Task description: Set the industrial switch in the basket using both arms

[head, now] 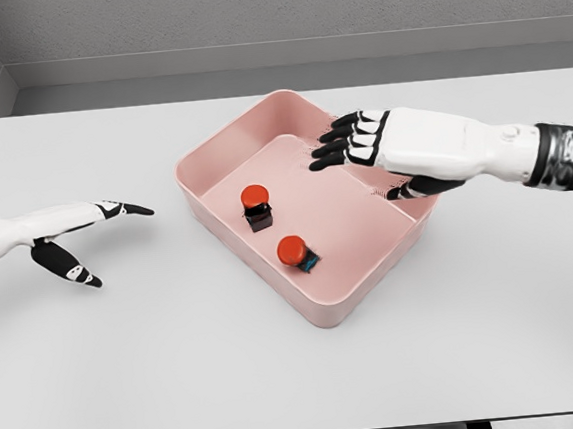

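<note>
Two switches already sit on the floor of the pink basket (320, 307): one switch (257, 208) near the middle, upright with its red button on top, and a second switch (296, 253) just toward the front wall, tilted so its red cap leans left and its dark, bluish base shows at lower right. Both lie below and left of the right hand (376, 146), which hovers over the basket's far-right rim, fingers extended and holding nothing. The left hand (62, 234) rests well apart on the table (129, 369), fingers open and empty. The right hand is clearly nearer; the placing looks done.
</note>
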`<state>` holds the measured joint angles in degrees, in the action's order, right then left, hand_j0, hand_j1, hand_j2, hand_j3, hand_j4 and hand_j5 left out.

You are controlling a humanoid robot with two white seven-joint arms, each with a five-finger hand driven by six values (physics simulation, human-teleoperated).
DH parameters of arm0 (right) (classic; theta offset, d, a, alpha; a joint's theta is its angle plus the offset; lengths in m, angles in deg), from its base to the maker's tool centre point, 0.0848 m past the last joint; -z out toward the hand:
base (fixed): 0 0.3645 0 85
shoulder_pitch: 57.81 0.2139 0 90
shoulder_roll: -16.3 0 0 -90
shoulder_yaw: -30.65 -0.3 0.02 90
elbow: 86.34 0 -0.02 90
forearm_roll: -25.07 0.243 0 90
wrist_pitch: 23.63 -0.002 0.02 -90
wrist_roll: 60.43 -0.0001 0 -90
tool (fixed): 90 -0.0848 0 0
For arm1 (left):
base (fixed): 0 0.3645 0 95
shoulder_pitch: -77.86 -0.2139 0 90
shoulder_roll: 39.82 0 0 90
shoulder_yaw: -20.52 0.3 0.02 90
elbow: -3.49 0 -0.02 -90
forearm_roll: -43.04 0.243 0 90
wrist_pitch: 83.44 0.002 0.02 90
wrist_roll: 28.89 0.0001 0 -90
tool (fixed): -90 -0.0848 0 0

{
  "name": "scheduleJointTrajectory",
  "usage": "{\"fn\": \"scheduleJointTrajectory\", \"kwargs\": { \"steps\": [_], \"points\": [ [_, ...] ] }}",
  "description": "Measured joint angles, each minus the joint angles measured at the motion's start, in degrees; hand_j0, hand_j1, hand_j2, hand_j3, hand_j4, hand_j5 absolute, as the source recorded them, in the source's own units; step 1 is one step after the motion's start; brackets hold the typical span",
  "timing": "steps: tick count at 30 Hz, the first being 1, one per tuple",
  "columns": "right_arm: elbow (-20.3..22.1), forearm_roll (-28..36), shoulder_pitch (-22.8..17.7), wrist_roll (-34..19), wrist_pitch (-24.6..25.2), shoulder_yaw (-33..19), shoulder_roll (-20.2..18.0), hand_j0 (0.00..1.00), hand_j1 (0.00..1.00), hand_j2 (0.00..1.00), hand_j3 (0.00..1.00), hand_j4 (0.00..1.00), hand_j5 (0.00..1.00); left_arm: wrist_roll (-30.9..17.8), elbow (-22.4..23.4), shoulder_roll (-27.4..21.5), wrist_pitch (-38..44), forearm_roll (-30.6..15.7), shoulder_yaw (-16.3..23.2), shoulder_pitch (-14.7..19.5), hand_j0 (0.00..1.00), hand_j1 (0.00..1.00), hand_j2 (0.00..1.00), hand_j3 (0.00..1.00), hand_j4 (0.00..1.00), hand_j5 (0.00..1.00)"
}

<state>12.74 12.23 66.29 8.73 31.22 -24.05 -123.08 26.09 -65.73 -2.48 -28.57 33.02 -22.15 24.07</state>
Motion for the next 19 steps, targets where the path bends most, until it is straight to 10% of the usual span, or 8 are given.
{"fn": "scheduleJointTrajectory", "kwargs": {
  "steps": [8, 19],
  "points": [
    [-4.6, 0.1, -9.8, 0.0, 0.0, -11.7, -4.8, 1.00, 1.00, 1.00, 1.00, 1.00, 1.00, 0.0, -0.1, -0.1, 0.0, 0.0, 0.0, 0.0, 1.00, 1.00, 1.00, 1.00, 1.00, 1.00],
    [-5.2, 0.1, -9.8, 0.1, 0.0, -14.3, -5.7, 1.00, 1.00, 1.00, 1.00, 1.00, 1.00, 0.0, -0.3, 0.5, 0.0, 0.0, 0.3, -0.2, 1.00, 1.00, 1.00, 1.00, 1.00, 1.00]
  ]
}}
